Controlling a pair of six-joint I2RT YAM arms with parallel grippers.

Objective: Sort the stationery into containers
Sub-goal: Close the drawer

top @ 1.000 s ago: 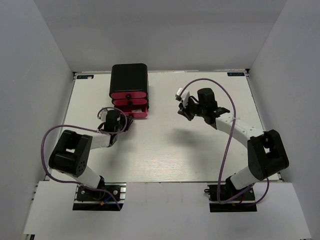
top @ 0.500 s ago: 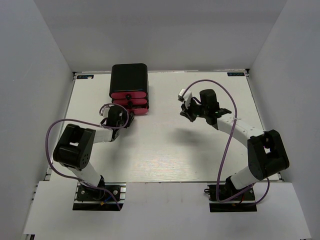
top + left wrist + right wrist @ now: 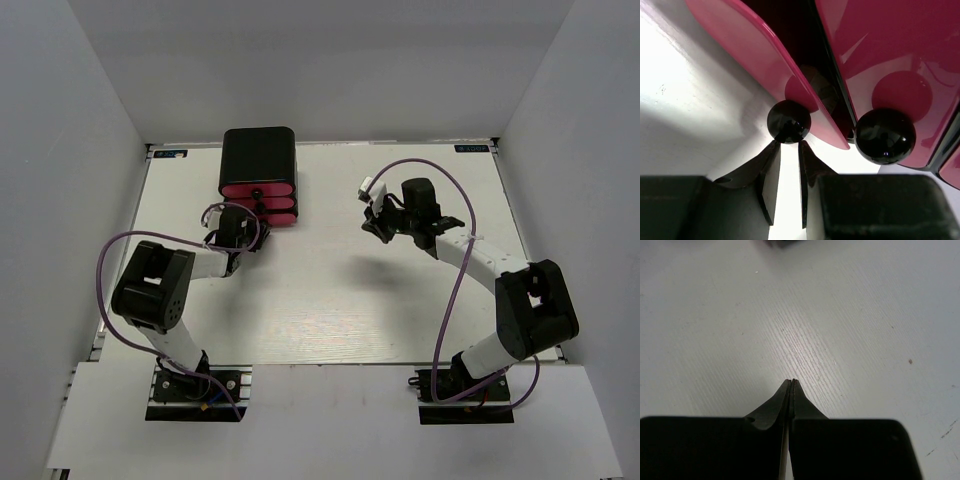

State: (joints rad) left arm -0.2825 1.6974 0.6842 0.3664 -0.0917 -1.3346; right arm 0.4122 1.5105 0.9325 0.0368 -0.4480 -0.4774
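Note:
The black box [image 3: 258,152] with three pink-red drawers [image 3: 262,204] stands at the table's back left. My left gripper [image 3: 247,221] is at the front of the lowest drawer. In the left wrist view its fingers [image 3: 771,170] stand a narrow gap apart, tips pinching the near side of a black round knob [image 3: 788,121] on a pink drawer front [image 3: 740,40]. A second knob [image 3: 885,136] sits on the neighbouring drawer front [image 3: 890,45]. My right gripper [image 3: 376,224] is shut and empty above bare table [image 3: 791,381]. A small item is partly in view inside the lowest drawer.
The white table [image 3: 330,290] is walled in by grey panels on three sides. A purple cable loops off each arm. A small dark shape [image 3: 782,242] sits at the top edge of the right wrist view.
The lowest drawer stuck out a second ago and now sits further in but still partly open. My left gripper has moved toward the box with it. The right gripper shifted slightly back and right.

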